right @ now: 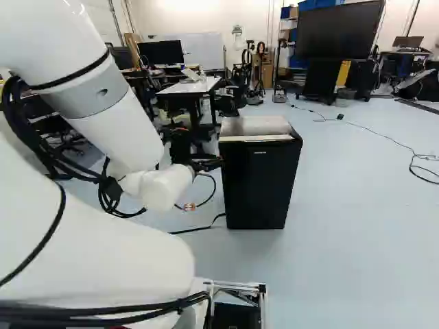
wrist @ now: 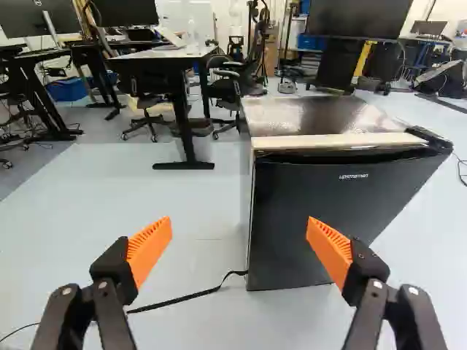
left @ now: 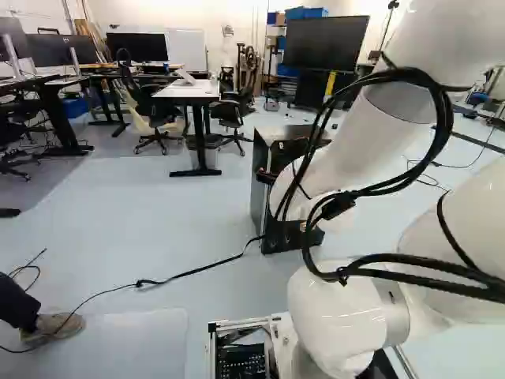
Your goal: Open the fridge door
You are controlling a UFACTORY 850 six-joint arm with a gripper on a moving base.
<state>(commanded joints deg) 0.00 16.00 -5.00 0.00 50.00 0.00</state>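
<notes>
In the right base view my gripper (right: 206, 164) is at the upper left edge of the small black fridge (right: 259, 184). The wrist view has the gripper (wrist: 239, 237) open, its orange pads wide apart with nothing gripped between them. Ahead of it stands the fridge, whose dark front door (wrist: 321, 211) looks closed, beneath a pale strip and a shiny top (wrist: 314, 115). One door side edge lies ahead of the gap between the fingers; the other side extends past one finger. In the left base view my arm hides much of the fridge (left: 259, 197).
A black cable (wrist: 179, 299) runs over the floor to the fridge's foot. Behind are a white-topped desk (left: 189, 89), office chairs (left: 230, 110) and a large screen (right: 339, 31). A person's shoe (left: 55, 325) shows at the left base view's lower left.
</notes>
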